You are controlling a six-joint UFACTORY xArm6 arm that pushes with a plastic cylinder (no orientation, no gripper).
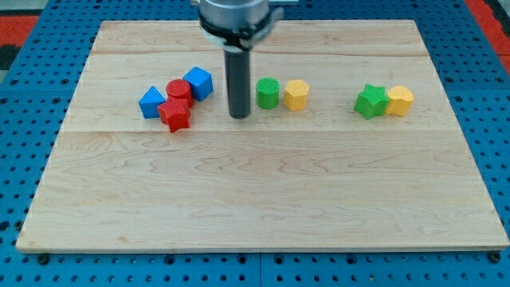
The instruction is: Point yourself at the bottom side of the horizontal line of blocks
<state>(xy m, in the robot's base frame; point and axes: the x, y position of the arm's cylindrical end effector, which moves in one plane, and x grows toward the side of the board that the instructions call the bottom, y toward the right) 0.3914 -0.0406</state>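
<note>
A row of blocks runs across the upper board. At the view's left a blue block (pixel 151 102), a red cylinder (pixel 178 89), a red star (pixel 174 115) and a blue cube (pixel 198 83) touch in a cluster. In the middle a green cylinder (pixel 267 93) sits beside a yellow hexagonal block (pixel 296 94). At the right a green star (pixel 370 102) touches a yellow block (pixel 399 100). My tip (pixel 239 116) rests on the board between the blue cube and the green cylinder, close to the green cylinder's left and slightly lower.
The wooden board (pixel 263 199) lies on a blue perforated table (pixel 24 143). The arm's mount (pixel 235 20) hangs over the board's top edge.
</note>
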